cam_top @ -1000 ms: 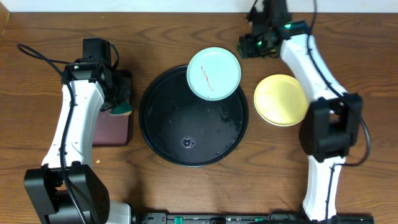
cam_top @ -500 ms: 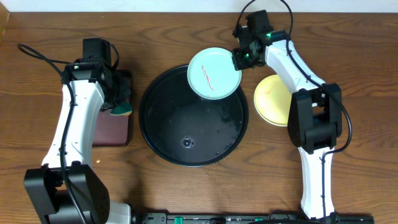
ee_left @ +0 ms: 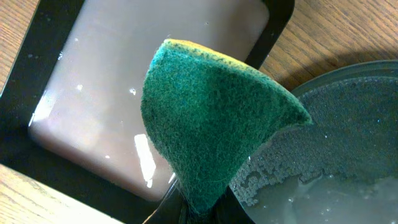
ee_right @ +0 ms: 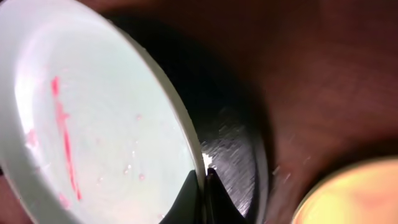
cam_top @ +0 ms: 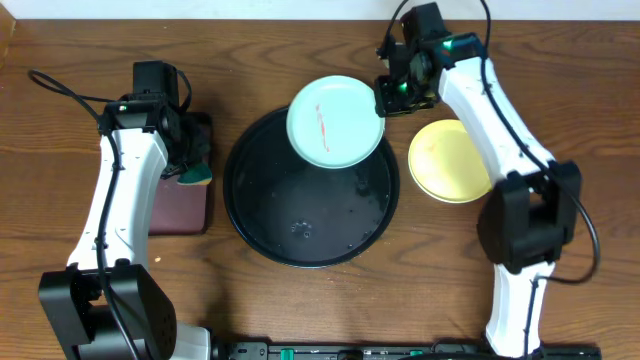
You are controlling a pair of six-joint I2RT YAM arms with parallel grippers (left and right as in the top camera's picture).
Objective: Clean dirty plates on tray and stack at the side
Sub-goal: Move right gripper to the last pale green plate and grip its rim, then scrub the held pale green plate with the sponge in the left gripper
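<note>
A mint-blue plate (cam_top: 335, 121) with a thin red smear hangs over the far rim of the round black tray (cam_top: 262, 195), lifted off it. My right gripper (cam_top: 384, 97) is shut on the plate's right edge; in the right wrist view the rim (ee_right: 198, 163) sits pinched between both fingers, red smear (ee_right: 64, 143) facing the camera. A pale yellow plate (cam_top: 452, 160) lies on the table right of the tray, its edge showing as a yellow plate (ee_right: 348, 199) in the right wrist view. My left gripper (cam_top: 193, 165) is shut on a green and yellow sponge (ee_left: 208, 118) above the maroon tray.
The small rectangular maroon tray (cam_top: 180, 205) lies left of the black tray, under the left arm; it looks empty. Water and foam (ee_left: 336, 149) wet the black tray's floor. The table's far edge runs just behind the right gripper.
My right gripper came in from the far right, closed on the mint-blue plate's right edge and shifted the plate a little to the left, lifted. The left arm has not moved.
</note>
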